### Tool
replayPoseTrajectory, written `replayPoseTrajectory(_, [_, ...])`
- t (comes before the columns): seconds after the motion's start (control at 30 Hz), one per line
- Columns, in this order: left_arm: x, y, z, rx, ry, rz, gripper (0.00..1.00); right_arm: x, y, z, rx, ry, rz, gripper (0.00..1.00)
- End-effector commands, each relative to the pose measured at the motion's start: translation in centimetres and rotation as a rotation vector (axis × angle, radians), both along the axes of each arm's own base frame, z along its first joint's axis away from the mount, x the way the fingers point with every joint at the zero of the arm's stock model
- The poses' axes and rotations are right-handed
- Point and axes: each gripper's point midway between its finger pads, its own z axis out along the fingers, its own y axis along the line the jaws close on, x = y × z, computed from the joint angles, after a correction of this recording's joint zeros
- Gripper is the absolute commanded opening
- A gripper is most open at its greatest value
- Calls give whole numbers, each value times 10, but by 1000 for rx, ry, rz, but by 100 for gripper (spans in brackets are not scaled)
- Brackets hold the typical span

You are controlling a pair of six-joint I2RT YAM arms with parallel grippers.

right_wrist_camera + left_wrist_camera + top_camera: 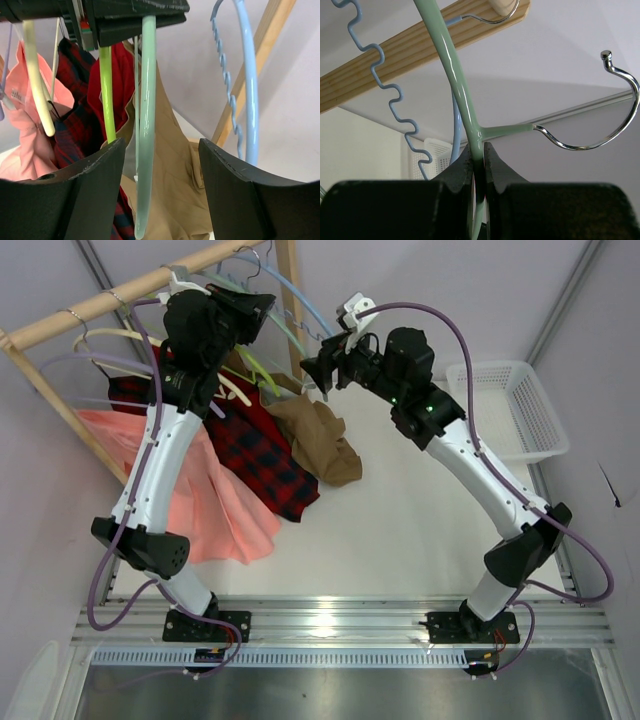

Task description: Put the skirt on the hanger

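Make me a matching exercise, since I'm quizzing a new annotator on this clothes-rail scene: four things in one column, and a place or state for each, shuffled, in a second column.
Things
1. pale sage-green plastic hanger
2. tan-brown fabric skirt
3. white plastic mesh basket
4. right gripper

Places or states
A. jaws open
B. pinched by the left gripper
C. at the far right of the table
D. bunched up beside the red-and-black plaid skirt

Pairs: 1-B, 2-D, 3-C, 4-A
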Motion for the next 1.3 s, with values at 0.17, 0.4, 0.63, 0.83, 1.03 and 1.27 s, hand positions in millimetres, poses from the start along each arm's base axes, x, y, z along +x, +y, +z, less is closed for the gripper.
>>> replayPoseTrajectory(0.17, [-30,14,85,-56,-254,2,2,3,13,4,-8,-18,22,54])
replayPoseTrajectory(0.4, [-37,4,74,-46,-254,-53,11,9,11,20,51,-58,-17,0])
replayPoseTrajectory(0.63, [-49,2,69,35,-295,-8,31,-3,16,57,125,-164,-1,0])
replayPoseTrajectory(0.83, [-46,-11,61,54,-293,-62,38,-5,26,67,163,-183,11,0])
replayPoseTrajectory(1.03, [-46,-19,51,75,-271,-82,36,-1,26,88,236,-199,-18,0])
replayPoseTrajectory(1.27, [-45,-25,45,89,-269,-96,29,3,28,102,278,-208,-28,0])
